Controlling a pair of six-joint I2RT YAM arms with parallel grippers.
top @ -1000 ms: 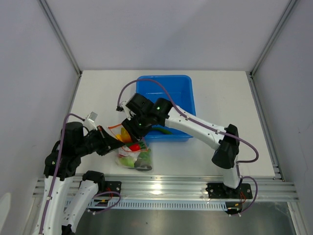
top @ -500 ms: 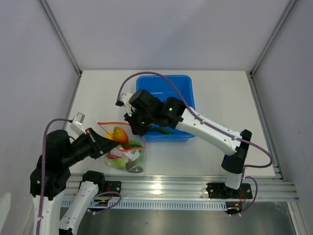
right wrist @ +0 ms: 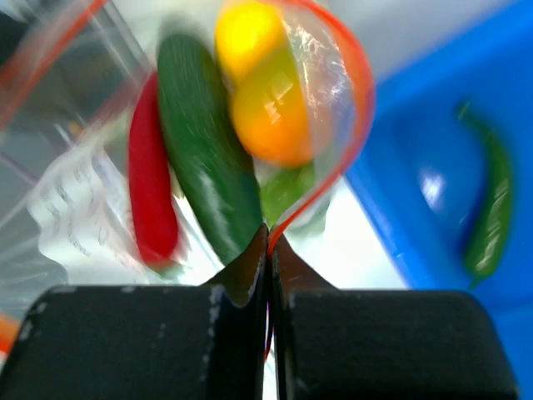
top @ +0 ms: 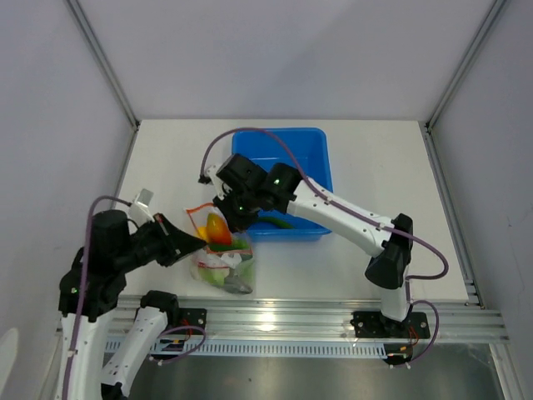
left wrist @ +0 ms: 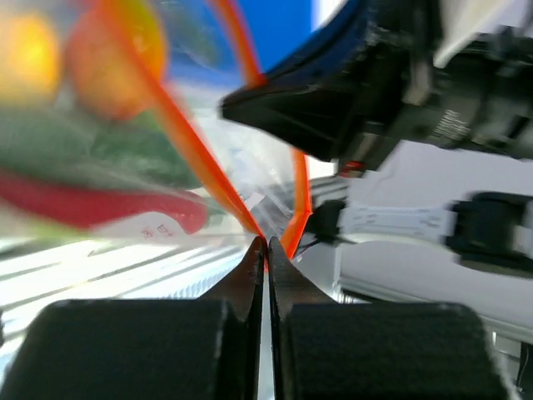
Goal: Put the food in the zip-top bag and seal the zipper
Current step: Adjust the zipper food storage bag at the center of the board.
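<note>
My left gripper (left wrist: 266, 250) is pinched tight on the thin orange-red zipper strip (left wrist: 187, 150) of the clear crinkly plastic zip-top bag (top: 223, 258). My right gripper (right wrist: 268, 242) is clamped on the same strip further along. The bag is held between them near the worktop's front edge, left of centre. It holds a red toy chili (right wrist: 152, 196), a dark green toy cucumber (right wrist: 204, 167) and a yellow-orange toy piece (right wrist: 266, 104) (all blurred). The blue rectangular plastic bin (top: 287, 150) sits just behind, with a long green toy pepper (right wrist: 490, 208) inside. Since half a second ago my left gripper has drawn slightly nearer the right.
</note>
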